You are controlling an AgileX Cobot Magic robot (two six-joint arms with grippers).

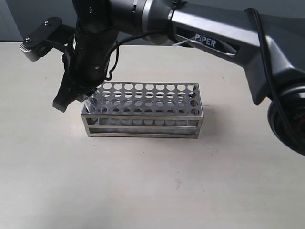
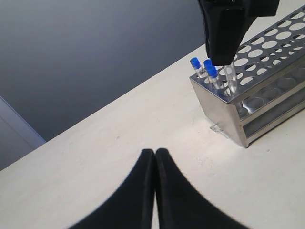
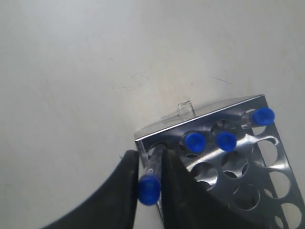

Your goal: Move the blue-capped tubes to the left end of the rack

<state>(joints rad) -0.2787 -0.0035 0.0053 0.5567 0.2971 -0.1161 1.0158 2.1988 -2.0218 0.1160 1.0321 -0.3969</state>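
The steel rack (image 1: 143, 112) stands mid-table. My right gripper (image 1: 80, 98) reaches across to its left end and is shut on a blue-capped tube (image 3: 149, 189). That tube is tilted, its lower end at the corner hole of the rack (image 3: 248, 191). Three more blue-capped tubes (image 3: 194, 141) (image 3: 227, 140) (image 3: 262, 116) stand in the same end row. In the left wrist view the held tube (image 2: 230, 78) reaches down to the rack from under the right gripper's fingers (image 2: 224, 33), beside those three tubes (image 2: 195, 62) (image 2: 208, 63) (image 2: 211, 71). My left gripper (image 2: 155, 152) is shut and empty, over bare table away from the rack (image 2: 267, 95).
A small clear plastic scrap (image 2: 217, 129) lies on the table against the rack's left end, also seen as a scrap (image 3: 178, 110) in the right wrist view. The right arm's body (image 1: 214, 43) spans the back of the scene above the rack. Several holes rightward hold nothing.
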